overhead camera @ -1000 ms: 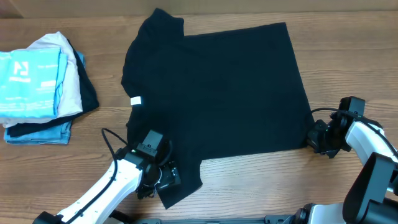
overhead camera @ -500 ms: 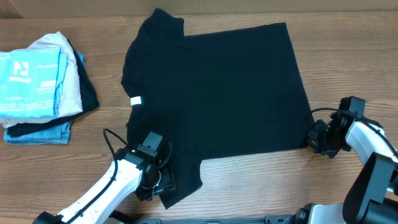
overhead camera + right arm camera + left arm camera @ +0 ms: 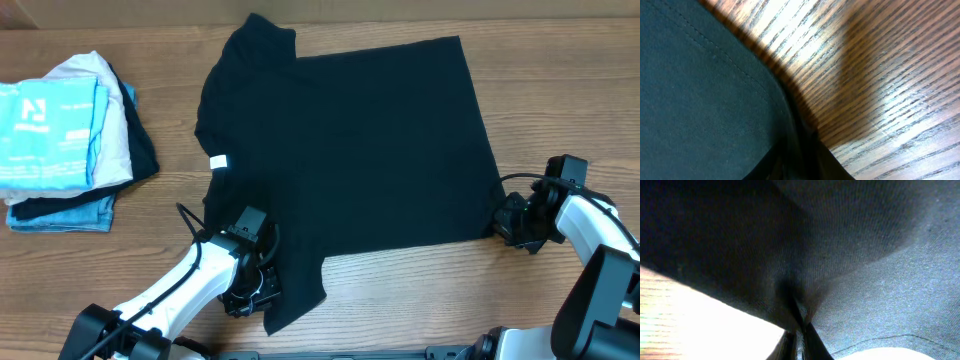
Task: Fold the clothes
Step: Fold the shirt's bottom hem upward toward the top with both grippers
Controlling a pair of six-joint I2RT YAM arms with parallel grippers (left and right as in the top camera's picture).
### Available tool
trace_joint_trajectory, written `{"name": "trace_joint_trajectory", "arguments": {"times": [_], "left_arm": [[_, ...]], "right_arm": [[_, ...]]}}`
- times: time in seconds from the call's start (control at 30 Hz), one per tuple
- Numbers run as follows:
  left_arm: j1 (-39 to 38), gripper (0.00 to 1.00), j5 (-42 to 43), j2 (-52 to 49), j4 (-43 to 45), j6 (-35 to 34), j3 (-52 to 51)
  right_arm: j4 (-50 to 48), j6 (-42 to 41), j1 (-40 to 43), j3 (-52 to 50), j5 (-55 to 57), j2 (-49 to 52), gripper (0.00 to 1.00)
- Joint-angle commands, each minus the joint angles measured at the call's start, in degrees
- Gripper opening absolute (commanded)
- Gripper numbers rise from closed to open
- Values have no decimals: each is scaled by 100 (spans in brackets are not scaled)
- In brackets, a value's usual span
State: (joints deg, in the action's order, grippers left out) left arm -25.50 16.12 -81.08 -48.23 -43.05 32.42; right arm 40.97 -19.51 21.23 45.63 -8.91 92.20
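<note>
The black shirt lies spread flat across the middle of the tabletop, collar toward the left and hem toward the right, well apart from the stack of folded garments at the left edge. The left end effector is clamped tight on the near sleeve; its wrist view shows dark fabric gathered into a narrow pleat between the closed fingers. The right end effector sits at the near hem corner, jaws almost together, and its wrist view shows the stitched edge running into them, so it appears to have a thin bite of cloth. The main risk, as I judge it, is that either pinch is shallow: soft knit held by a small fold could slide out once the weight of the shirt comes onto it. I cannot tell whether each grip takes both layers; if only the top one is caught, lifting would pull the layers apart and bunch the fold. If the two arms rise or travel unevenly, the shirt could skew, drag across the wood and wrinkle.
</note>
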Motion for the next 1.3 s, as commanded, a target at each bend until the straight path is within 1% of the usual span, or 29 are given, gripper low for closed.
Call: {"name": "trace_joint_trajectory", "arguments": {"times": [0.0, 0.07, 0.13, 0.17, 0.23, 0.33, 0.43, 0.53, 0.67, 0.87, 0.97, 1.1, 1.2, 1.27], "left_arm": [[-2, 4, -109, -205, -61, 127, -144], [-2, 4, -127, -205, -343, 138, 98], [-2, 4, -151, -205, -688, 339, 577], [-2, 4, -278, -205, -1010, 466, 1040], [-2, 4, -533, -205, -1344, 581, 1554], [7, 4, -1088, -205, -1834, 592, 2422], [166, 4, -1231, -205, -1974, 839, 2922], [490, 4, -1231, -208, -1906, 839, 3143], [1029, 4, -1209, -208, -1650, 977, 3355], [1279, 4, -1215, -208, -979, 986, 3733], [1283, 4, -1539, -208, -605, 962, 3742], [1283, 4, -2013, -214, -356, 964, 3742], [1283, 4, -2345, -221, -26, 1012, 3742], [1283, 4, -2404, -269, 153, 1088, 3740]], "right_arm": [[4, -26, -50, -125, -17, 136, 4], [160, -164, -50, 55, -17, 136, 4], [409, -236, -50, 374, -20, 136, 4], [678, -291, -50, 702, -20, 136, 4], [1008, -289, -50, 1084, -20, 136, 4], [1552, -282, -52, 1690, -20, 136, 4], [1722, -282, -129, 2028, -28, 136, 4], [1676, -280, -337, 2208, -33, 136, 4], [1279, -293, -621, 2319, -15, 136, 4], [472, -304, -651, 2352, -20, 146, 4], [-186, -164, -798, 2345, -22, 251, 4], [-809, -153, -1104, 2345, -17, 549, 4], [-1167, -153, -1351, 2345, -13, 1106, 4], [-1349, -153, -1412, 2345, 11, 1327, 4]]}}
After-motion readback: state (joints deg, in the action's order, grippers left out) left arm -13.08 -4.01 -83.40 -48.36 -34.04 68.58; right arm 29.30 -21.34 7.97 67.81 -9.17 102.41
